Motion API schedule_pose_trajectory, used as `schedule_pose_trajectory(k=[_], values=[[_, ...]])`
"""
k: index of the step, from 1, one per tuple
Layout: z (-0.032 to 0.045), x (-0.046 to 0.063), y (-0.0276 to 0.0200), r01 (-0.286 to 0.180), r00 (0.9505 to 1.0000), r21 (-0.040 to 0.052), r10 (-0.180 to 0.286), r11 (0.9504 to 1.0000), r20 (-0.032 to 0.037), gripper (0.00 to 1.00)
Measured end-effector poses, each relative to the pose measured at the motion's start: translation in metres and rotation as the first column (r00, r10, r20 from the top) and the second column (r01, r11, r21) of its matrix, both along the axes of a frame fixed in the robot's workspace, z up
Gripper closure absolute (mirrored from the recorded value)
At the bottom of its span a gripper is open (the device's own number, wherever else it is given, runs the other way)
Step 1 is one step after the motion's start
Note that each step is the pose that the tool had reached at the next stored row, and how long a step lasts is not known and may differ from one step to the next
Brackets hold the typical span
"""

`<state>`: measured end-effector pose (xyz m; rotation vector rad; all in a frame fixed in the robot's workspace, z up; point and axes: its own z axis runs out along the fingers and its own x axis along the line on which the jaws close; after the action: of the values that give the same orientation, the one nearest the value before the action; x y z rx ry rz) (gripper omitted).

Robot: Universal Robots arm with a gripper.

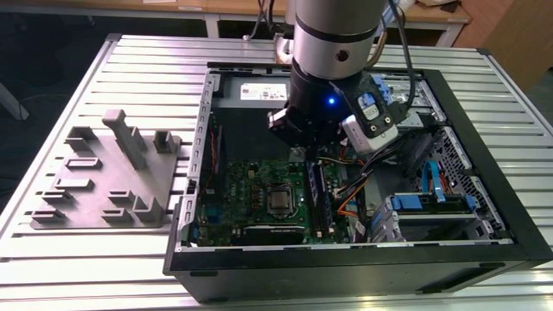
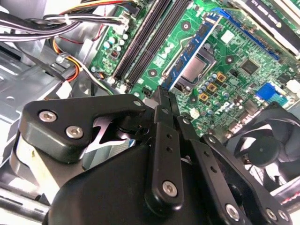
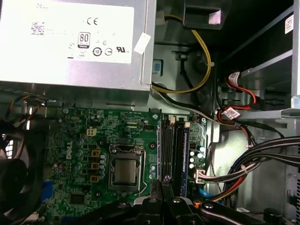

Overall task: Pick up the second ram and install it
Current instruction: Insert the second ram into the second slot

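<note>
My gripper (image 1: 304,154) hangs inside the open computer case, low over the motherboard (image 1: 250,194). In both wrist views its fingertips (image 2: 163,93) are pressed together with nothing visible between them, so it is shut. They sit just above one end of the long black memory slots (image 3: 172,150). In the exterior view a long dark strip (image 1: 320,197) stands on edge along those slots, running from under the gripper toward the case's front; it looks like the second ram seated there, though I cannot separate it clearly from the slots. The processor socket (image 3: 124,171) lies beside the slots.
The grey fixture (image 1: 103,175) stands on the slatted table at the exterior view's left. The power supply (image 3: 70,42) fills the case's far end. Cable bundles (image 3: 262,159) and blue drive bays (image 1: 432,201) crowd the side by the slots. A fan (image 2: 267,140) sits past the socket.
</note>
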<state>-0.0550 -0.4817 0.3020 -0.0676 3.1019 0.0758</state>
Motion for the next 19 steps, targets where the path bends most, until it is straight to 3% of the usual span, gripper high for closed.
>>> schedule_pose_trajectory(k=[12,19], values=[[-0.0195,0.000,-0.0059,0.029,0.9996,0.0003,-0.029,0.9996,0.0001,0.92],[-0.0208,0.000,-0.0060,0.035,0.9994,0.0002,-0.035,0.9994,0.0002,0.92]])
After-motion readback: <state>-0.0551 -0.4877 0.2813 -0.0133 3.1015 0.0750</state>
